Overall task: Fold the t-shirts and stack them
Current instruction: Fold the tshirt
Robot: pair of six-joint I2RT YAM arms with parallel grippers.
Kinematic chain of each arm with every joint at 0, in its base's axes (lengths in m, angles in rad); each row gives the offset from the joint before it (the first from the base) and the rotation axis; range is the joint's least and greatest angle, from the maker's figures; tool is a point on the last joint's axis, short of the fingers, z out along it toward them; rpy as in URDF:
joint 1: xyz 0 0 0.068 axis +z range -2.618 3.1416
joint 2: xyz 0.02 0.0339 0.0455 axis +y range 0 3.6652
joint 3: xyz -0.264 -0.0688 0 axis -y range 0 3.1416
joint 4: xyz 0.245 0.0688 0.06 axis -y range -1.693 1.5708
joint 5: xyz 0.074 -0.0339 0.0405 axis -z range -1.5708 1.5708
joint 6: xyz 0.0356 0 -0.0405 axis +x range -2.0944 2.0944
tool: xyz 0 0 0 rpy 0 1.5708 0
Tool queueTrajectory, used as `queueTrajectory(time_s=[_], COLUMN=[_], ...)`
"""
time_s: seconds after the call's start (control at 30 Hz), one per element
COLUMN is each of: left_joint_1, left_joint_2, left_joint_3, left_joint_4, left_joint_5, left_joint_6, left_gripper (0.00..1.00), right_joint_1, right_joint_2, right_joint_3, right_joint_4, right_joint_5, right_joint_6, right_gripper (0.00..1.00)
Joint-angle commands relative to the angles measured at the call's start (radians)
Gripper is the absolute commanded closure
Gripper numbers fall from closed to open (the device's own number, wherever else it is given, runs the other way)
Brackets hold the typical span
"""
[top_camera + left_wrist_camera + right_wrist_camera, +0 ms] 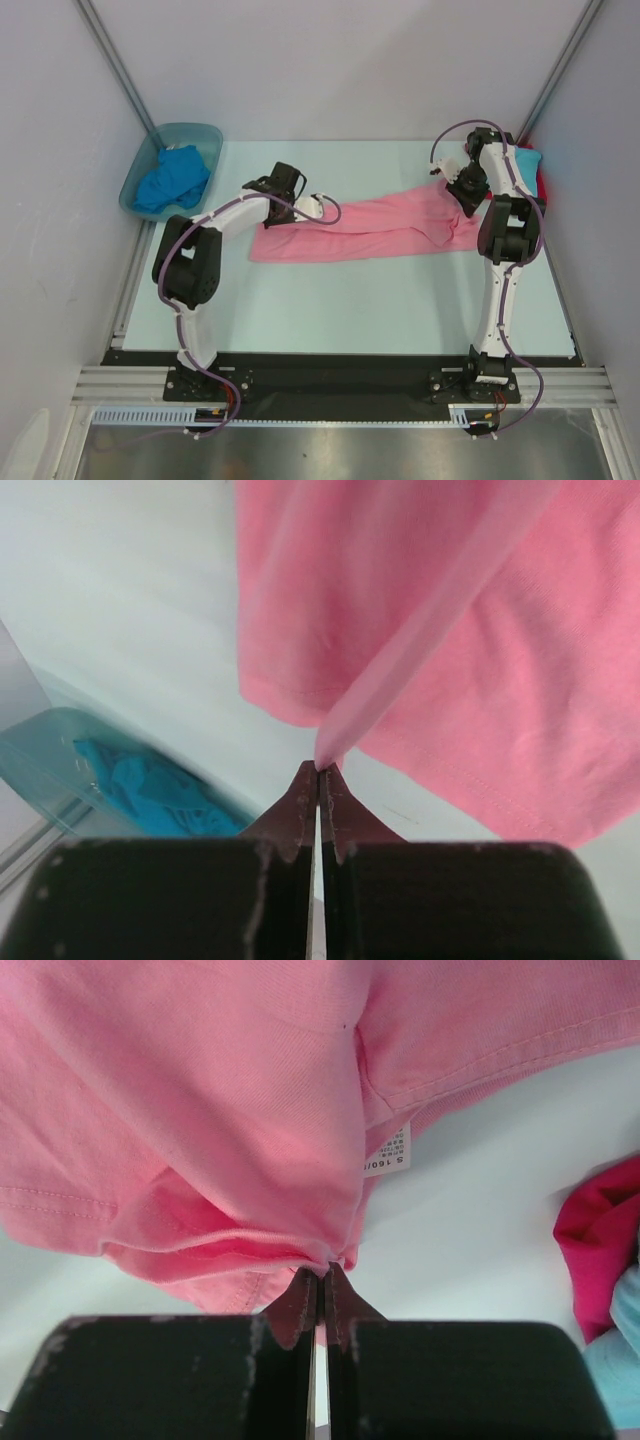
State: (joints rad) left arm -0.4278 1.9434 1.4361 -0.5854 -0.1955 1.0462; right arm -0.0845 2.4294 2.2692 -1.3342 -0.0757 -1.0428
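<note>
Pale table (380, 310), grey walls. We note the left gripper (319, 770) pinched shut on one end of the pink shirt (370, 232) and the right gripper (322, 1272) clamped on the other. The shirt is stretched between them. We judge folding is underway; next, both ends must travel together.

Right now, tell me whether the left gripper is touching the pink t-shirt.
Touching. The left wrist view shows the left gripper shut, with an edge of the pink t-shirt pinched right at its tips.
</note>
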Motion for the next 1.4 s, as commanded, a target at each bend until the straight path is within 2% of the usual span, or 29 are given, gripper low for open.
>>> queueTrajectory(time_s=[0.0,0.17,0.27,0.37,0.5,0.6,0.73,1.0,1.1,1.13,1.37], left_joint_1=[0.000,0.011,0.017,0.017,0.026,0.035,0.035,0.035,0.037,0.035,0.035], left_joint_2=[-0.050,-0.031,-0.021,-0.012,0.009,0.031,0.008,0.003,0.015,0.019,0.052], left_joint_3=[-0.012,0.003,0.030,0.076,0.154,0.176,0.115,0.052,0.031,0.020,-0.006], left_joint_4=[0.019,-0.019,-0.094,-0.165,-0.168,-0.101,0.108,0.346,0.458,0.539,0.700], left_joint_5=[-0.051,-0.094,-0.087,-0.082,-0.111,-0.153,-0.196,-0.257,-0.298,-0.311,-0.367], left_joint_6=[0.066,0.139,0.170,0.193,0.199,0.190,0.219,0.248,0.268,0.281,0.314], left_gripper=[1.00,1.00,1.00,1.00,1.00,1.00,0.99,1.00,1.00,1.00,0.99], right_joint_1=[-0.004,-0.012,-0.018,-0.024,-0.032,-0.035,-0.034,-0.037,-0.037,-0.037,-0.031], right_joint_2=[0.005,0.008,0.008,0.013,0.025,0.026,0.023,-0.007,-0.015,-0.016,-0.046], right_joint_3=[0.035,0.029,0.021,0.018,0.021,0.019,0.009,-0.013,-0.017,-0.017,-0.046], right_joint_4=[-0.117,-0.115,-0.112,-0.109,-0.103,-0.092,-0.062,0.061,0.105,0.127,0.280], right_joint_5=[-0.001,0.005,0.013,0.019,0.033,0.022,0.011,0.027,0.037,0.037,0.057], right_joint_6=[0.009,0.012,0.010,0.004,0.001,0.006,0.020,0.064,0.072,0.078,0.135], right_gripper=[1.00,1.00,1.00,1.00,1.00,1.00,1.00,1.00,1.00,1.00,1.00])
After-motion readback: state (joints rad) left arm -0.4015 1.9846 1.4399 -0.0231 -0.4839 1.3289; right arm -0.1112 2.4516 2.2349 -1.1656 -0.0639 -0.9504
